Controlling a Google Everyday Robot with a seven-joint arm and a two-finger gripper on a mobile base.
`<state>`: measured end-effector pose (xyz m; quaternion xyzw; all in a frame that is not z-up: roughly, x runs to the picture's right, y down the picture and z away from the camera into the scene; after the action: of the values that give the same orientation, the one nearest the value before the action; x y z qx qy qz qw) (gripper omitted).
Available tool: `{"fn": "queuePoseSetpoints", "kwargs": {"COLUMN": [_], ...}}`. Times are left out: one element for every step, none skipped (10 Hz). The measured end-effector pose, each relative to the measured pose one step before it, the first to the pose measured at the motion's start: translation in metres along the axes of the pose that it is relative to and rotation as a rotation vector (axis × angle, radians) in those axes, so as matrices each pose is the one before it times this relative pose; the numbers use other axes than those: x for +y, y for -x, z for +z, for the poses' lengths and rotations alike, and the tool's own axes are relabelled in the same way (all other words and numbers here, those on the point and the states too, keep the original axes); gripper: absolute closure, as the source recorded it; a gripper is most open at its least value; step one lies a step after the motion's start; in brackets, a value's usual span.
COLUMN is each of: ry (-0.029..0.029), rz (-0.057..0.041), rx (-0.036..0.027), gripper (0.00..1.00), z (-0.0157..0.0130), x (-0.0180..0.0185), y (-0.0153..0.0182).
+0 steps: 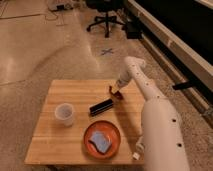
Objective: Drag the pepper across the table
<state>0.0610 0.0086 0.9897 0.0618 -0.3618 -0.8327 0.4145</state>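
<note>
Left of the black bar (pixel 101 107) stands a white cup (pixel 64 113). Just right of the bar, the pepper (pixel 115 92) lies near the table's (pixel 55 142) far edge, gripper (pixel 118 90) at it; grip state unreadable. Most dragging apparently remains.

A white cup (pixel 65 113), black bar (pixel 101 106), orange plate (pixel 114 131) holding a blue sponge (pixel 101 142).

the end effector (pixel 118 90) sits over the far right part of the table (pixel 60 137), touching or just above the pepper (pixel 115 92); which one cannot be told. the arm (pixel 160 130) hides the table's right edge and is cut off at the bottom edge.
</note>
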Motion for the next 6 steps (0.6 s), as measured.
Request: {"fn": "queuePoseSetpoints", "kwargs": {"ry": [-0.01357, -0.01246, -0.00998, -0.01585, -0.01265, -0.01109], "rz": [-0.00917, -0.00937, -0.00841, -0.01568, -0.01259, -0.01039], "rx": [0.00332, 0.00240, 0.00231, 0.00345, 0.00176, 0.00028], "gripper": [1.00, 1.00, 1.00, 1.00, 1.00, 1.00], "z": [0.00291, 0.00289, 0.00191, 0.00229, 0.00218, 0.00187], "x": [-0.00633, -0.00584, -0.00488, -0.00837, -0.00674, -0.00602], "y": [-0.00320, -0.00286, -0.00267, -0.00453, -0.00323, -0.00268]}}
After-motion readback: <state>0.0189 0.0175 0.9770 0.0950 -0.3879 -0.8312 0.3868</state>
